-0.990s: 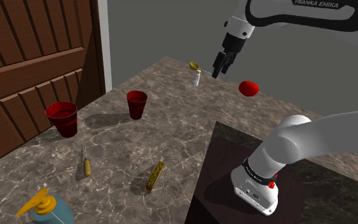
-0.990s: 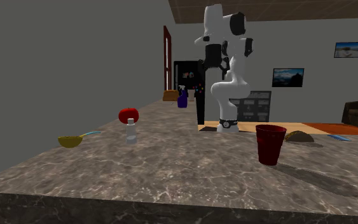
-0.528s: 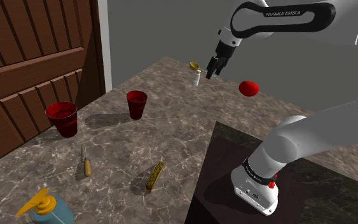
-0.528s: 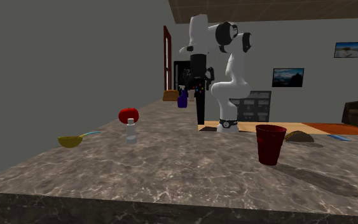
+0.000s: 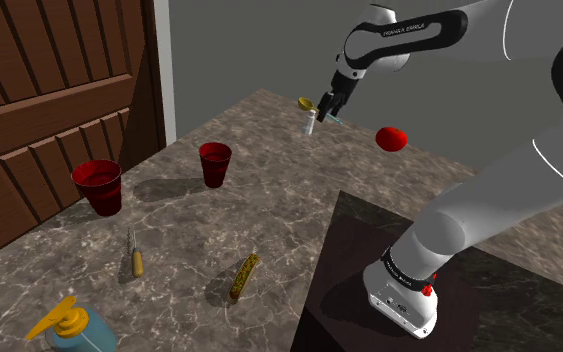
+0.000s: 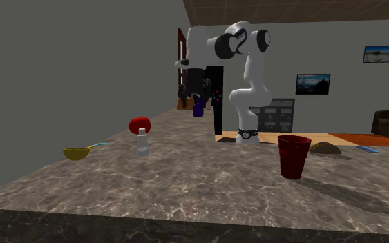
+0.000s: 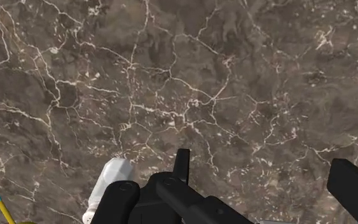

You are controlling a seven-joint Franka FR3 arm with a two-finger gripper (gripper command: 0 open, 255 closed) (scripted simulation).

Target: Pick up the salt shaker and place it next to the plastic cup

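The tool (image 5: 325, 108) is hovering with its 2 fingers standing apart. The white salt shaker (image 5: 311, 122) is standing upright on the marble bench (image 5: 181, 218) just beside the tool, outside its fingers. The nearer red plastic cup (image 5: 215, 163) is sitting well apart from the tool.

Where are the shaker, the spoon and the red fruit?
shaker (image 6: 142, 143): second exterior view, its body.
spoon (image 6: 77, 153): second exterior view, its bowl.
red fruit (image 6: 139, 125): second exterior view, its middle.
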